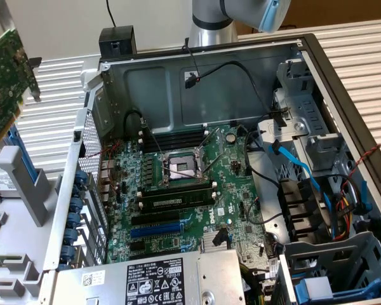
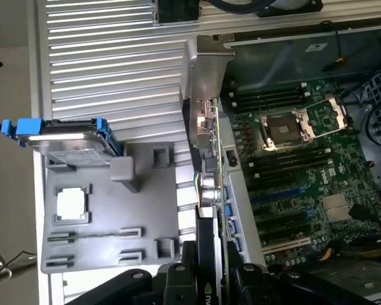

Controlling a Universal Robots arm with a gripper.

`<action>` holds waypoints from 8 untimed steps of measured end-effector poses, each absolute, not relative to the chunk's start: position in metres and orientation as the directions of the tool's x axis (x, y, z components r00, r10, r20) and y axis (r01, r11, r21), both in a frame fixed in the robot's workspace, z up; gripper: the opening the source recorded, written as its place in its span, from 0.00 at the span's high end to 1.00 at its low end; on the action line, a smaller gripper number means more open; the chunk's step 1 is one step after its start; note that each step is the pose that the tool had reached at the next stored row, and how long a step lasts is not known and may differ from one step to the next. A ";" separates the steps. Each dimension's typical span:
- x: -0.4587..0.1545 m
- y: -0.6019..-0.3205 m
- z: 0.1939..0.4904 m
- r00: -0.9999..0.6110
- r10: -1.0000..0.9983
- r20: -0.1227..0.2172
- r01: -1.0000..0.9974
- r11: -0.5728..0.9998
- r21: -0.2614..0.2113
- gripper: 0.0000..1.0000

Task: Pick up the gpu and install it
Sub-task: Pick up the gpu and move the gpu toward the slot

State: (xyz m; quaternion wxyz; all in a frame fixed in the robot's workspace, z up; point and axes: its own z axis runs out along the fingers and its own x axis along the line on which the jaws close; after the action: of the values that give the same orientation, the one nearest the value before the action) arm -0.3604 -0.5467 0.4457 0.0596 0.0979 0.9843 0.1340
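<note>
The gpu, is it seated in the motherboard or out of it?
Out. The gpu is clamped in the tool, outside the case; the motherboard expansion slots are empty.

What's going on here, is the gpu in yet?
Not yet. The arm's gripper is shut on the gpu, holding it in the air outside the open computer case, at the exterior view's left, near the grey parts tray. The expansion slots on the motherboard look empty, so the card isn't seated.
</note>
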 end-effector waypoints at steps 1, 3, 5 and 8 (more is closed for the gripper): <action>-0.356 -0.547 0.446 -0.974 0.209 -0.090 0.176 0.944 0.280 0.71; -0.347 -0.548 0.446 -0.974 0.209 -0.089 0.176 0.942 0.285 0.71; -0.338 -0.549 0.446 -0.974 0.209 -0.088 0.176 0.942 0.288 0.71; -0.324 -0.550 0.446 -0.974 0.209 -0.088 0.175 0.941 0.290 0.71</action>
State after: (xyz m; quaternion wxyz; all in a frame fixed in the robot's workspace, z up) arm -0.3245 -0.5499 0.4460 0.0588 0.0977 0.9834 0.1414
